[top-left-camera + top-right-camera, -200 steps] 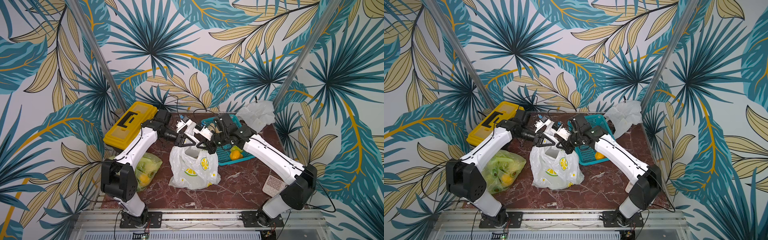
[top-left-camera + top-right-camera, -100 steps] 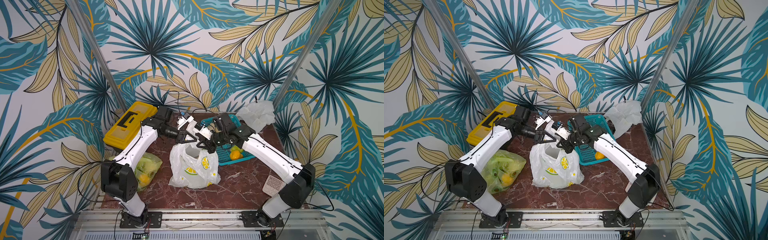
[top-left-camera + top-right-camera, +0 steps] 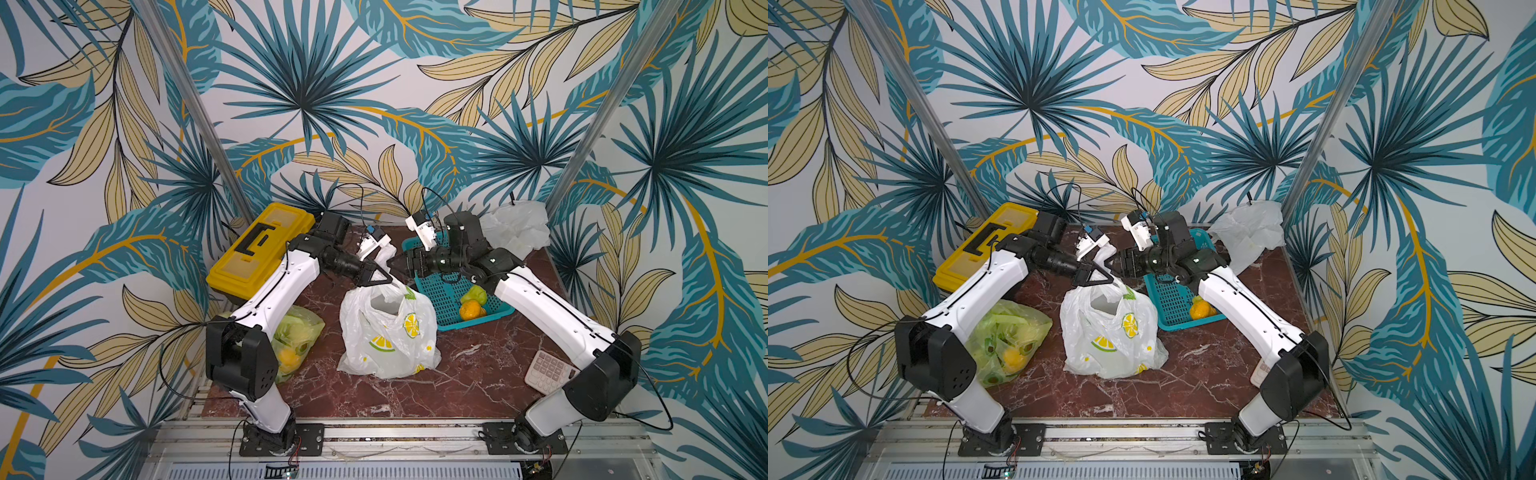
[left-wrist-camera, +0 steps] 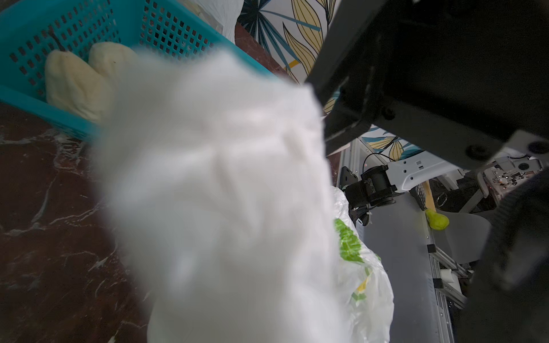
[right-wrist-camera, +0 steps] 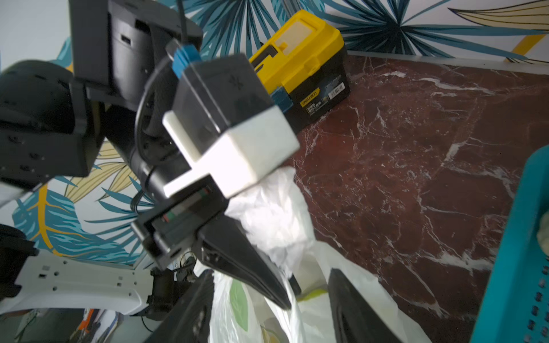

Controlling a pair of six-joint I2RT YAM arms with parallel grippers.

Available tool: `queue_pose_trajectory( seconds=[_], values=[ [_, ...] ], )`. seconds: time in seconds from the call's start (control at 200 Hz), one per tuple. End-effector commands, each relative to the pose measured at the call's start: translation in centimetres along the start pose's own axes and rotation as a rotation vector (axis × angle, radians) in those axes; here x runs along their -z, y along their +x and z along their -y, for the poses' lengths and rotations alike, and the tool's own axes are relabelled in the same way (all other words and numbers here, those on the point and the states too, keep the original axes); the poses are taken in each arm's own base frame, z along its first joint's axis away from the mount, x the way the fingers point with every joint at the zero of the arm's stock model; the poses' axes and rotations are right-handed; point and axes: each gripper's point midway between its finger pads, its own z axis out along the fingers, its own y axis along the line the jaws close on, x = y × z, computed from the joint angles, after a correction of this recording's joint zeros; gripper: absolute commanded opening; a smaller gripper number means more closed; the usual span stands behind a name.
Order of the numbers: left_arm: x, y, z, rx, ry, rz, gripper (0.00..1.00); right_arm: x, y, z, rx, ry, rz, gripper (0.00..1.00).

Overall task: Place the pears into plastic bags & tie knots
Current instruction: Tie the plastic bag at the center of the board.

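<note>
A white plastic bag with lemon prints point(image 3: 390, 332) point(image 3: 1113, 332) stands mid-table with its mouth open. My left gripper point(image 3: 384, 277) point(image 5: 277, 292) is shut on the bag's bunched handle point(image 5: 273, 219) and holds it up. My right gripper point(image 3: 395, 264) point(image 5: 270, 314) is open, with its fingers point(image 5: 350, 308) on either side of the left gripper's tip and the plastic. In the left wrist view blurred white plastic point(image 4: 222, 193) hides the jaws. A green pear point(image 3: 473, 294) and an orange pear point(image 3: 471, 311) lie in the teal basket point(image 3: 449, 299), along with two cream pears point(image 4: 74, 83).
A lime-green bag point(image 3: 297, 336) holding fruit lies by the left arm's base. A plain white bag point(image 3: 515, 226) is crumpled at the back right corner. A yellow toolbox point(image 3: 259, 245) sits at the back left, and a calculator point(image 3: 548, 372) lies near the right arm's base.
My left gripper has shut on the bag's handle. My right gripper has opened and let go of it. Both wrists stay close together above the bag.
</note>
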Motion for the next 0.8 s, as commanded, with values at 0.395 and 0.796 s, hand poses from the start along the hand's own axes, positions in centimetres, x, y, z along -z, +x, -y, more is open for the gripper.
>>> queue_pose_trajectory(
  seconds=[0.395, 0.796],
  values=[
    [-0.1, -0.5, 0.6, -0.026, -0.014, -0.001, 0.12, -2.6, -4.1, 0.0, -0.082, -0.080, 0.101, 0.35],
    [1.6, -0.6, 0.7, -0.004, -0.002, 0.038, 0.21, -0.2, -3.3, 0.0, -0.052, -0.098, 0.160, 0.03]
  ],
)
